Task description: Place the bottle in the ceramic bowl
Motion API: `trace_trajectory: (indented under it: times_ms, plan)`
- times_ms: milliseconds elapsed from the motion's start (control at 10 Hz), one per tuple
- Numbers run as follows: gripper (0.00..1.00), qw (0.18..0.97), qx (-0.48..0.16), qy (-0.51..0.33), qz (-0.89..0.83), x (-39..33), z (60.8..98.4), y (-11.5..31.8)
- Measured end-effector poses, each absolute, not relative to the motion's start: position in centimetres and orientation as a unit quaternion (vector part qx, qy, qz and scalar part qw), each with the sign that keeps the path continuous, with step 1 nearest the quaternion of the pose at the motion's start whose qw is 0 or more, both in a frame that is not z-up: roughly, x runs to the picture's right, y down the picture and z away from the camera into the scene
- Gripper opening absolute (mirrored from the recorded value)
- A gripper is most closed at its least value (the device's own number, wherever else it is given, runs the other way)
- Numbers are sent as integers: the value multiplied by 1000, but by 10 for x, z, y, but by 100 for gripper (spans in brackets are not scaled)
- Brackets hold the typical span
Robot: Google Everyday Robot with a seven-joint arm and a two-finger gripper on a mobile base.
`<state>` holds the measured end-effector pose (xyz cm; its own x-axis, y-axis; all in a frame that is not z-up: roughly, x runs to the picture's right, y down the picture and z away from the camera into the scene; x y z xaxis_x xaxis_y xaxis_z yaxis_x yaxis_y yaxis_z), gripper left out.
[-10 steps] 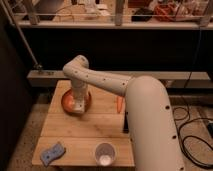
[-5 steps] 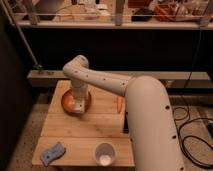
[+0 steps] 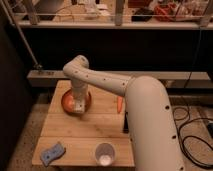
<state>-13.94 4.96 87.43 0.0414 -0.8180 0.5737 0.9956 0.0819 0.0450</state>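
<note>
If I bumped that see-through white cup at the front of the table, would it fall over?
Probably. The translucent white cup stands upright and looks thin-walled, so likely light and easy to tip. It sits near the wooden table's front edge, so a push might send it off. The gripper is away from it, over the round orange-brown bowl.

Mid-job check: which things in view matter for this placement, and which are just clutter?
Job: round glossy orange-brown ceramic bowl; gripper, low over the bowl; small pale bottle, not made out.
Lying about: translucent white cup; flat blue-grey cloth-like thing; small orange carrot-like thing.
</note>
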Motion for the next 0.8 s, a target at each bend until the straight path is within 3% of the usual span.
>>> trace_trajectory:
  times_ms: [800]
  plan:
    - [38,693,-187,-238,-655,-139,875,49]
